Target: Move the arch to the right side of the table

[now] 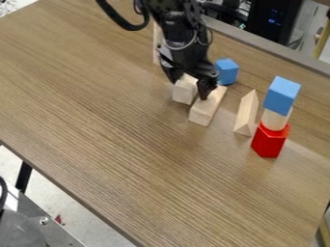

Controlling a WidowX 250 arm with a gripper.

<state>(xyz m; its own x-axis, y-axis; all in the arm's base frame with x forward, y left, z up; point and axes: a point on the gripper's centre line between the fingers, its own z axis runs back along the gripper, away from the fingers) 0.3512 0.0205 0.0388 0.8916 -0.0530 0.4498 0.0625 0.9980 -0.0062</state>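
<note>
Gripper (189, 90) fingers wide apart over pale wood. Arch (184, 92) looks to be the piece between them, shape part hidden. Crowding it: wooden block (206, 110), blue block (227, 71). Farther over: triangular prism (246, 115), then blue cube (281, 95) on pale cylinder (274, 120) on red block (268, 141).

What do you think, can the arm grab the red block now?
Probably not from above: a light cylinder and a blue block are stacked on the red block, though its near side looks free.

Blk arm (182, 26) in from top edge, gripper (189, 89) hangs dn, fingers (205, 88) apart.
</note>
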